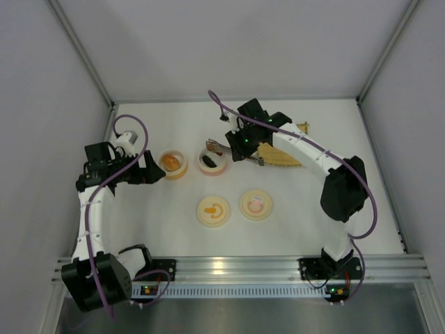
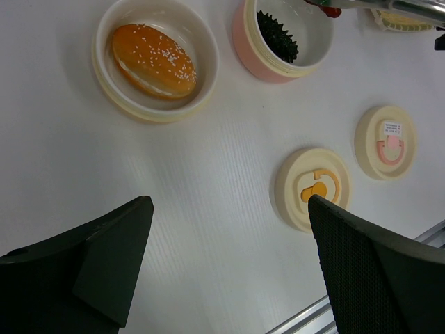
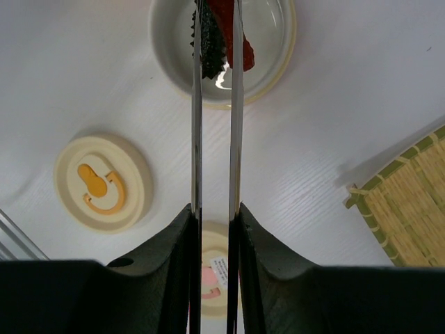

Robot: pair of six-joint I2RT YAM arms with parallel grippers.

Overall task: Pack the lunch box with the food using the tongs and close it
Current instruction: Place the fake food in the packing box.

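While the right gripper (image 3: 215,209) squeezes the slick tongs (image 3: 235,125), their tiny red piece (image 3: 221,12) looks light, slip-prone; left gripper (image 2: 229,209) gapes empty

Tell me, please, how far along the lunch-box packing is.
Done: the bun sits in the cream bowl, the black piece in the pink bowl. In hand: the right gripper, jaws shut on the tongs, holds the red piece at the pink bowl. Left: release it, fit the orange-marked lid and pink-marked lid.
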